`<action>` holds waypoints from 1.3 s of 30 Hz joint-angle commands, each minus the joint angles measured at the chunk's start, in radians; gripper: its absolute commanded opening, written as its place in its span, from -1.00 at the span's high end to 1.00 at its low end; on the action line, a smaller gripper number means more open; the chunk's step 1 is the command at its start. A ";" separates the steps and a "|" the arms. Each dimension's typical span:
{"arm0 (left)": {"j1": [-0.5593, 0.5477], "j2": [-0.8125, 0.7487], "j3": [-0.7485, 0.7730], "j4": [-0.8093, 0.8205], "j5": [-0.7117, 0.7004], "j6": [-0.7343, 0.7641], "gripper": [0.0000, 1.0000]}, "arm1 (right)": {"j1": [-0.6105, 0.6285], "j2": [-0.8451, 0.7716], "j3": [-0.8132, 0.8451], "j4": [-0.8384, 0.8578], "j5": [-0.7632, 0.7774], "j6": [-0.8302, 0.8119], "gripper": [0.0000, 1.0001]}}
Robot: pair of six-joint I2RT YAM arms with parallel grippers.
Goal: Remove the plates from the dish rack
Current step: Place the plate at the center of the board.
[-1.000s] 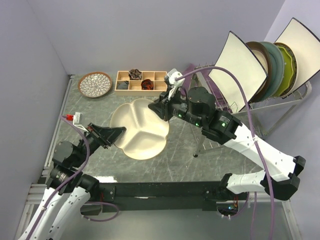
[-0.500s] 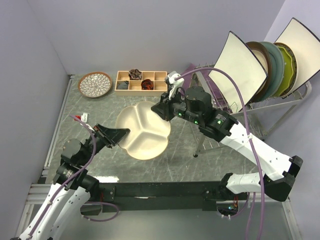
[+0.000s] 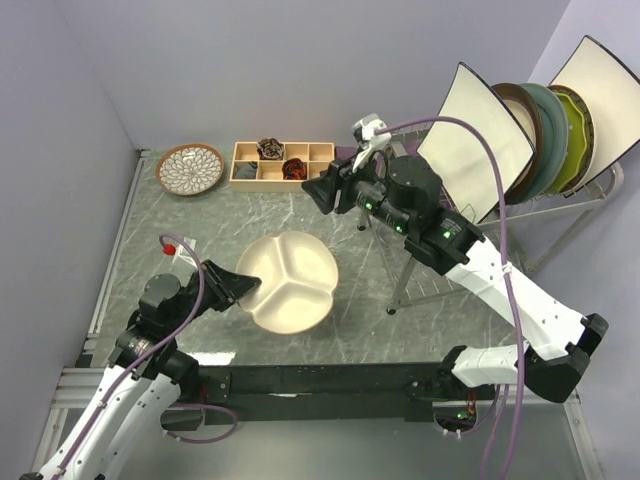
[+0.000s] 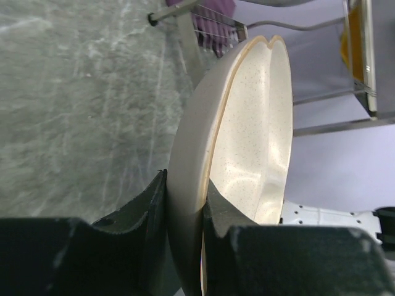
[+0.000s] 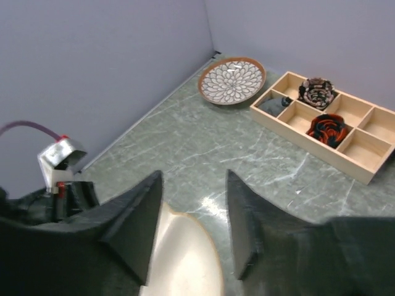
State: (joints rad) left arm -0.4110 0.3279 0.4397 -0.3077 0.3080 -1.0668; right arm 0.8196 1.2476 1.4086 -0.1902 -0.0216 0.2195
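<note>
Cream plate (image 3: 290, 282), well left of rack (image 3: 570, 197), pinched at its rim by left gripper (image 4: 184, 185); right gripper (image 5: 192, 185), nearer rack, spread and empty. Single-edge hold on smooth rim: judged liable to slip, tip, chip.

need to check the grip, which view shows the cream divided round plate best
Top external: the whole cream divided round plate shows, three compartments up, the left gripper clamped on its rim. Left wrist shows it edge-on between the fingers. Right wrist catches only a slice of rim at the bottom.
</note>
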 commanded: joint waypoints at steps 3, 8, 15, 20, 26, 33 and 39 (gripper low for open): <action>-0.002 0.008 0.087 0.174 -0.093 -0.038 0.98 | 0.000 0.053 0.278 -0.055 -0.061 -0.011 -0.71; 0.001 0.114 0.125 0.154 -0.220 0.002 0.98 | 0.048 0.221 0.600 -0.248 -0.037 -0.029 -1.00; 0.073 0.240 0.212 0.099 -0.392 0.008 0.98 | 0.093 0.192 0.586 -0.295 0.003 -0.062 -1.00; 0.236 0.253 0.202 0.104 -0.363 -0.019 0.98 | 0.095 0.061 0.412 -0.207 0.012 -0.037 -1.00; 0.570 0.310 0.130 0.163 -0.158 -0.073 0.99 | 0.102 -0.056 0.279 -0.181 0.000 -0.014 -1.00; 0.876 0.373 0.024 0.252 -0.030 -0.114 0.99 | 0.125 -0.192 0.031 -0.103 -0.018 0.037 -1.00; 0.998 0.483 0.019 0.301 -0.040 -0.079 0.99 | 0.141 -0.249 -0.083 -0.083 0.006 0.060 -1.00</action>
State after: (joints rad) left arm 0.5404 0.7895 0.4091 -0.2871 0.1532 -1.1007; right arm 0.9516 1.0298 1.4014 -0.3363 -0.0269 0.2497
